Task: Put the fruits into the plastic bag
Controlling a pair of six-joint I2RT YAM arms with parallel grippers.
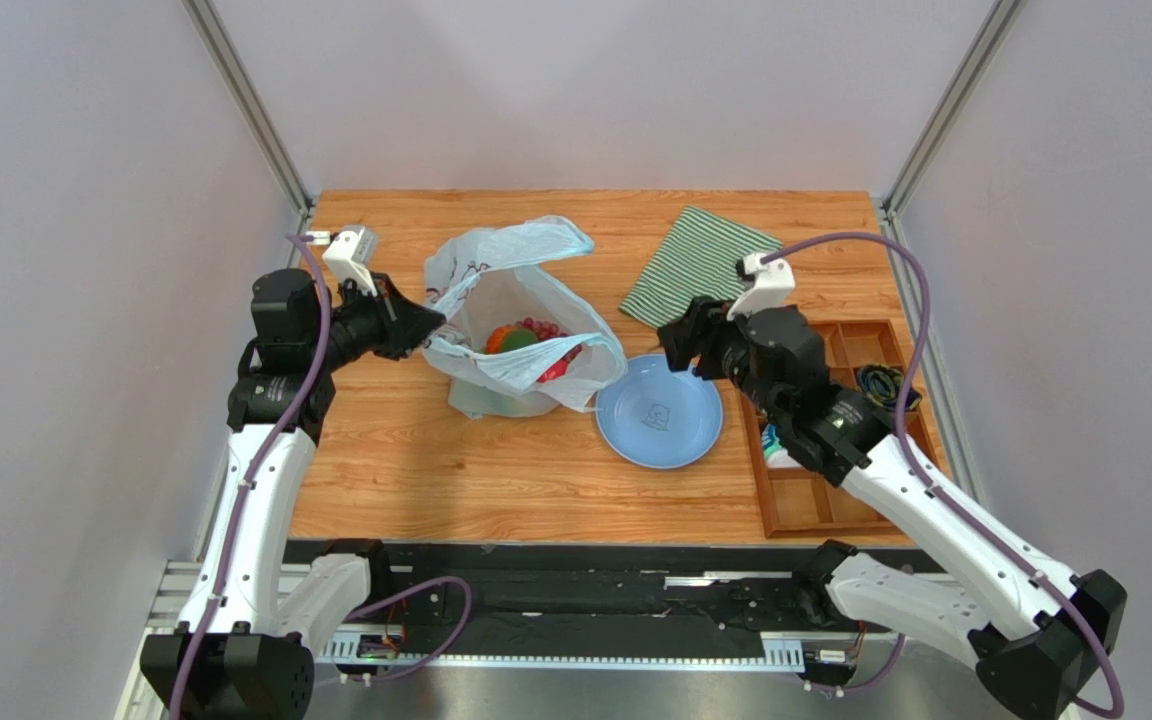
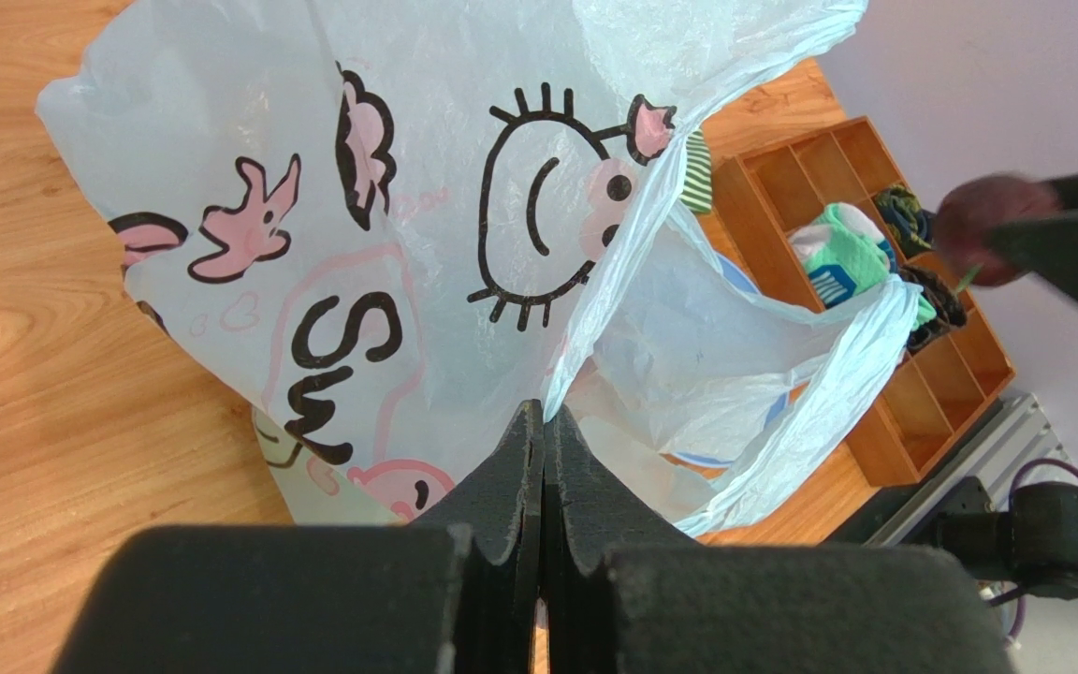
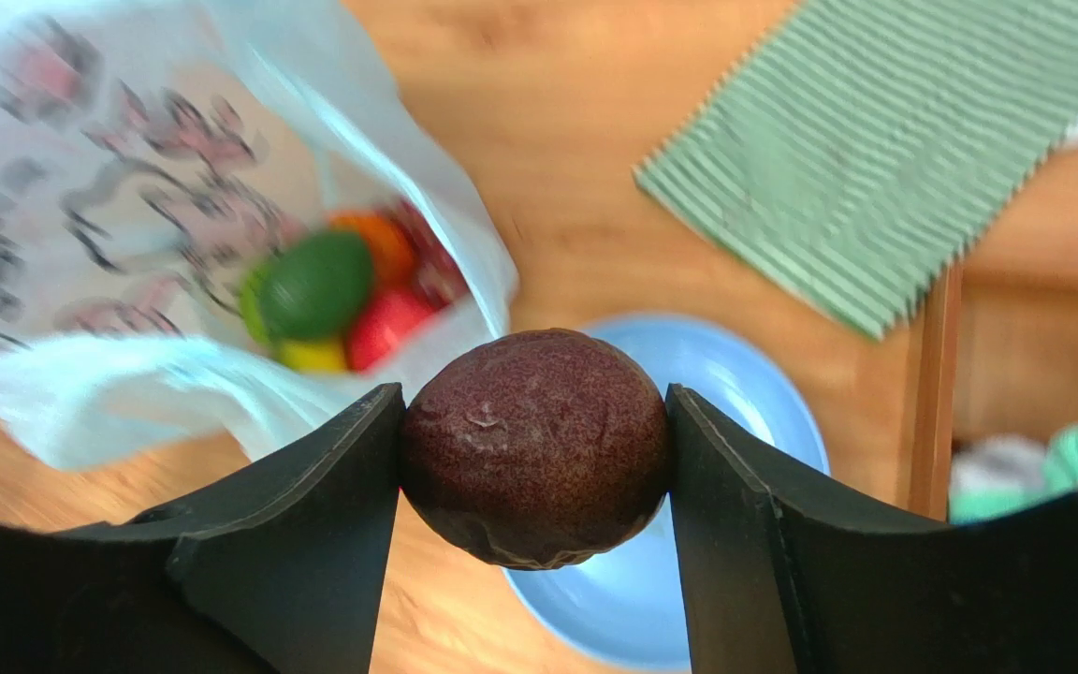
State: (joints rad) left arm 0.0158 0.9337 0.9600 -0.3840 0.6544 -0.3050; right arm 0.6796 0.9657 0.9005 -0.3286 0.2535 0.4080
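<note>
The dark purple fruit (image 3: 536, 447) is pinched in the right gripper (image 3: 534, 421), just right of the plastic bag (image 1: 515, 285). The bag's open mouth lies to the claw's left. Its left rim is clamped by the left gripper (image 2: 545, 435); other fruits (image 1: 525, 341) are seen inside.

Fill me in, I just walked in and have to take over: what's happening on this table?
The left gripper is shut on the rim of the plastic bag, holding its mouth open. The right gripper is shut on a dark purple fruit, held in the air over the blue plate, beside the bag. Several fruits lie inside the bag.
</note>
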